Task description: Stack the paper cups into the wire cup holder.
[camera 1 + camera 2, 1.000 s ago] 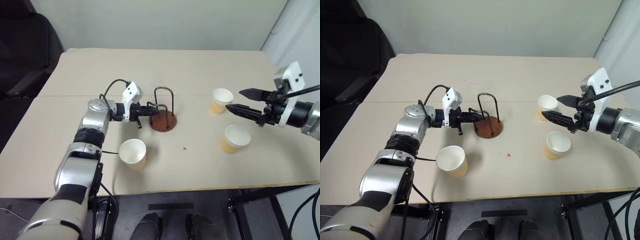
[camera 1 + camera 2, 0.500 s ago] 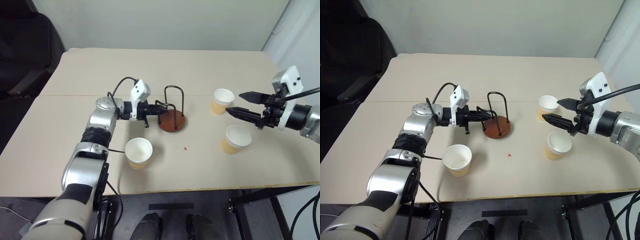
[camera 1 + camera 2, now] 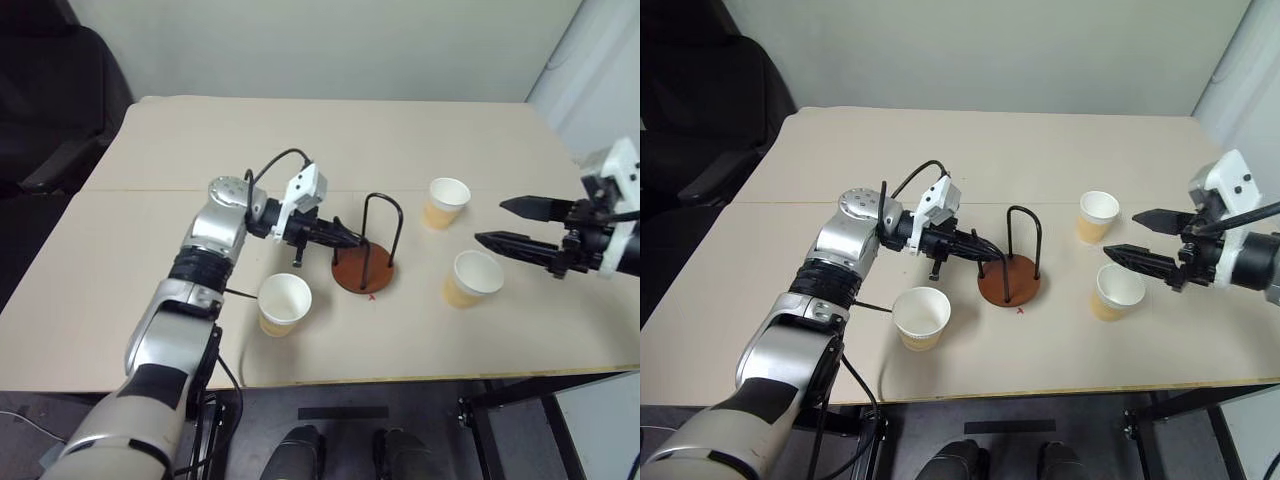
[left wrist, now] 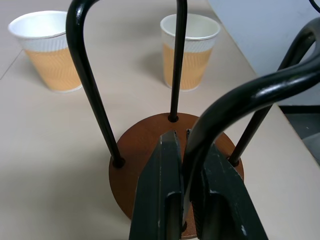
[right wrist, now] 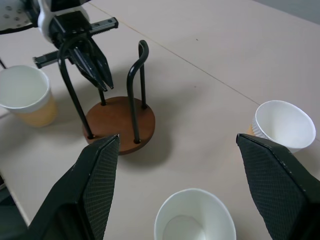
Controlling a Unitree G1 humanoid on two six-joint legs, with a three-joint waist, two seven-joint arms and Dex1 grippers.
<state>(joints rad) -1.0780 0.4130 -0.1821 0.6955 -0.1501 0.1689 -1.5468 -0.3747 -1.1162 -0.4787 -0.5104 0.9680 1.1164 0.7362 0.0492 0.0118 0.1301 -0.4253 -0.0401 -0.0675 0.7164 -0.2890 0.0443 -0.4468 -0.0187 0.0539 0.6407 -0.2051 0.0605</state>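
The wire cup holder is held a little above the table, near the middle. The left end effector is pressed together on the nearer wire loop of the holder, pinching the wire between its fingers, as the left wrist view shows. The right end effector hangs above the table at the right with its fingers spread wide and nothing between them.

Three paper cups stand upright and open side up. One cup stands near the front edge, just beside the holder on the robot's left. Two cups stand on the right: the far cup and the near cup, which lies below the tip of the right end effector. No cup is in the holder yet.

Risks from this state, as judged:
- The grip is on thin round wire well above the base. A sideways pull could tip the holder or let the wire slip between the fingers.
- The holder is close to the left-hand cup. Moving it further could knock that light cup over.
- The cups are thin paper. A hard pinch could crush the rim or wall, and a crushed cup will not nest.
- The loops leave an opening only slightly wider than a cup. A tilted cup could catch on a loop and topple.
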